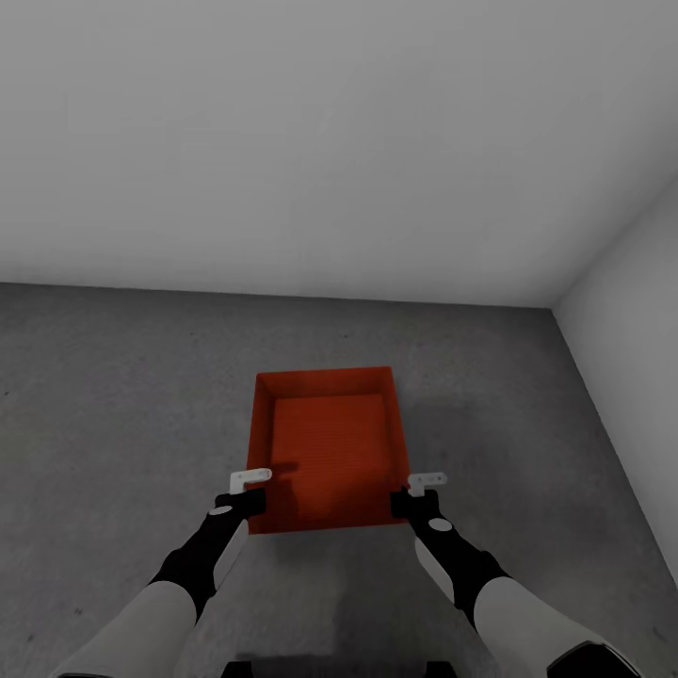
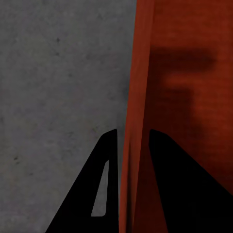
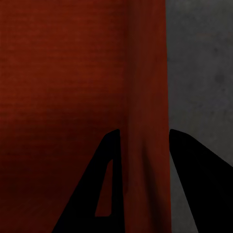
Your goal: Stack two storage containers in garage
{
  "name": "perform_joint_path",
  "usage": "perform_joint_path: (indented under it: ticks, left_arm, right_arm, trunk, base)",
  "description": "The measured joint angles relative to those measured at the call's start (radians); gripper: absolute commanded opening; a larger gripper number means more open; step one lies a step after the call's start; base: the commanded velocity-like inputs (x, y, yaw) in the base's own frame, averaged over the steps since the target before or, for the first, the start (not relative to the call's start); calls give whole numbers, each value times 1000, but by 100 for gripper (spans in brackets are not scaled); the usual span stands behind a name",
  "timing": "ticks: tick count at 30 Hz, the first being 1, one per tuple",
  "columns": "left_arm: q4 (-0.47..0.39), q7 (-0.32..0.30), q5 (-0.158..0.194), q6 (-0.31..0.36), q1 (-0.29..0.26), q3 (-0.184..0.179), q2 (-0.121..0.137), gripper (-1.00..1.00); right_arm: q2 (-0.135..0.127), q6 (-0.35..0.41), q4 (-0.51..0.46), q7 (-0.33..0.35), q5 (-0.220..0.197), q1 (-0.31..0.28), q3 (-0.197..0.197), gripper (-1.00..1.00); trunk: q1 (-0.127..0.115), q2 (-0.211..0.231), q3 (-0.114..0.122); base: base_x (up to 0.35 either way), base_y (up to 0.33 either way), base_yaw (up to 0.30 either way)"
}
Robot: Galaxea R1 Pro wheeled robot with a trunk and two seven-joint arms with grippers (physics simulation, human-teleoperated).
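The orange-red storage container (image 1: 330,452) is held up off the concrete floor (image 1: 113,395) at my 12 o'clock, long axis running away from me. My left pincer (image 1: 250,478) and right pincer (image 1: 426,481) each straddle a side wall, barely parted.

The storage container (image 1: 330,452) is orange-red, its flat bottom faintly ribbed with fine lines and crossed by a darker shadow. The floor (image 1: 113,405) is dark grey concrete, rough and speckled. The walls (image 1: 311,141) are plain white, shading to grey. Both arms are white with black forearms; the left gripper (image 1: 250,479) and right gripper (image 1: 429,481) have pale grey tips, and their fingers (image 2: 104,189) show black up close.
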Motion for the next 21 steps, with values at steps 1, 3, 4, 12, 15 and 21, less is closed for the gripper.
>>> perform_joint_path:
  ticks: [1, 3, 4, 12, 15, 21]
  left_arm:
    - [0, 0, 0, 0, 0, 0, 0, -100]
    - [0, 0, 0, 0, 0, 0, 0, -100]
    - [0, 0, 0, 0, 0, 0, 0, -100]
    - [0, 0, 0, 0, 0, 0, 0, -100]
    - [0, 0, 0, 0, 0, 0, 0, -100]
    - [0, 0, 0, 0, 0, 0, 0, -100]
  right_arm:
    - [0, 0, 0, 0, 0, 0, 0, -100]
    - [0, 0, -1, 0, 0, 1, 0, -100]
    - [0, 0, -1, 0, 0, 1, 0, -100]
    - [0, 0, -1, 0, 1, 1, -1, -100]
    - [0, 1, -1, 0, 1, 0, 0, -100]
    - [0, 0, 0, 0, 1, 0, -1, -100]
  trunk:
    - [4, -7, -3]
    - [12, -21, -10]
    - [15, -28, -13]
    - [46, -84, -38]
    - [58, -105, -47]
    - [81, -147, -66]
  base:
    - [0, 0, 0]
    - [0, 0, 0]
    - [0, 0, 0]
    - [0, 0, 0]
    - [0, 0, 0]
    - [0, 0, 0]
